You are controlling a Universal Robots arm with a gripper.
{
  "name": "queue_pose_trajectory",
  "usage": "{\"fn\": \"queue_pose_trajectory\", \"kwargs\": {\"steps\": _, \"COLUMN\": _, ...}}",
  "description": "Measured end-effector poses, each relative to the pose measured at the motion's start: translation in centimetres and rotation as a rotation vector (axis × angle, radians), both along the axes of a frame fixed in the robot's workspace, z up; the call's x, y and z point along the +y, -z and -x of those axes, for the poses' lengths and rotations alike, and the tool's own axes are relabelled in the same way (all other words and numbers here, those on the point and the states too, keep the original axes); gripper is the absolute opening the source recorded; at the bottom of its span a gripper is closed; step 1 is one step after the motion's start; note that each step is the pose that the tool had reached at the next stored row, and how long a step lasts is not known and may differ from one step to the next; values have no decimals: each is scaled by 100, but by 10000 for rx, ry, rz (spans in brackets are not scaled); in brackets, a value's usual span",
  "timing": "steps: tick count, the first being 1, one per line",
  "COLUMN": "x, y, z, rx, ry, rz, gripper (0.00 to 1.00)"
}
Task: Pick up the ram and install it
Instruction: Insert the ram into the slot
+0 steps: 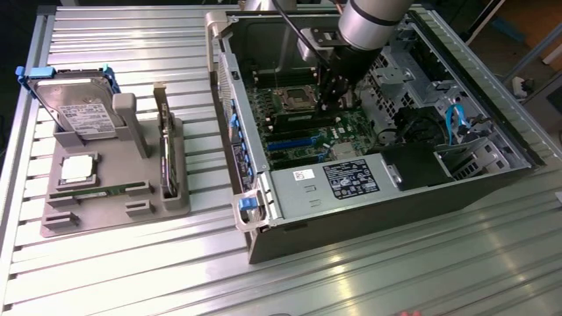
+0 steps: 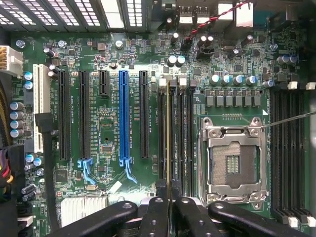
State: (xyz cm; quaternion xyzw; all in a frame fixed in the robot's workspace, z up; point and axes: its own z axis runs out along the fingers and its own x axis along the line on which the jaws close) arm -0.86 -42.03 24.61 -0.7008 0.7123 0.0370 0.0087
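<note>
The gripper (image 2: 169, 191) is reaching down into the open computer case (image 1: 299, 240), its two dark fingers (image 2: 155, 217) clamping together on the ram (image 2: 169, 133), which is showing edge-on as a thin strip. The ram is hanging over the bank of black memory slots (image 2: 183, 138) on the green motherboard (image 2: 108, 128), lying lengthwise along them, between the blue expansion slot (image 2: 123, 118) and the empty processor socket (image 2: 232, 158); whether it is touching a slot I cannot tell. Toward the exterior view's left, well apart from the case, a grey tray (image 1: 105, 214) is holding a hard drive (image 1: 79, 108) and a dark card (image 1: 165, 158) standing on edge
</note>
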Motion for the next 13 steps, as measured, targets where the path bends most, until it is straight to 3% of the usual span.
{"fn": "queue_pose_trajectory", "kwargs": {"steps": 13, "x": -5, "y": 33, "z": -12, "rx": 0, "ry": 0, "rz": 0, "gripper": 12}}
